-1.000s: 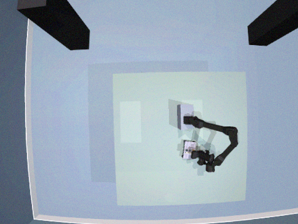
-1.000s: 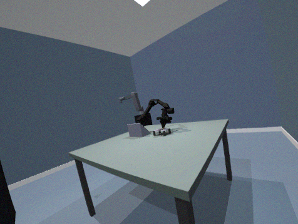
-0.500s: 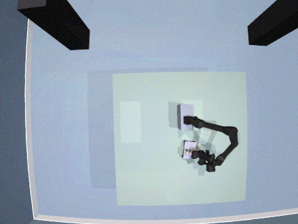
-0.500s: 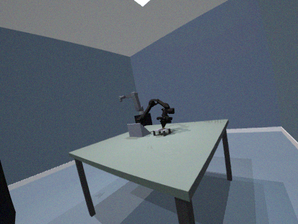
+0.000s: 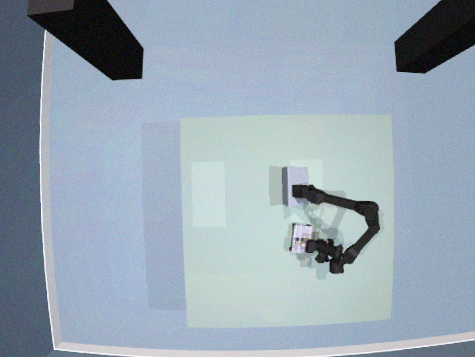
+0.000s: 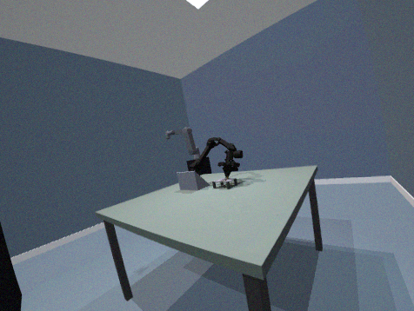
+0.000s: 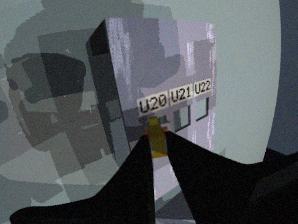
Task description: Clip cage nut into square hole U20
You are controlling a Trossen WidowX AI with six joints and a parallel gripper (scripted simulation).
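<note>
Tool: your tool [image 5: 308,246] [image 6: 227,176] [image 7: 156,139] is closed on the nut, fingertips pointing down
Cage nut: the yellow nut [image 7: 157,140] sits between your fingertips, over the U20 hole; you cannot tell how deep it sits
Rail plate: the plate [image 5: 302,233] [image 6: 223,181] [image 7: 165,55] lies beneath your tool, raised on short legs
Block: a grey block [image 5: 298,176] [image 6: 188,180] stands beside the plate on your tabletop [image 5: 239,279] [image 6: 196,217]
</note>
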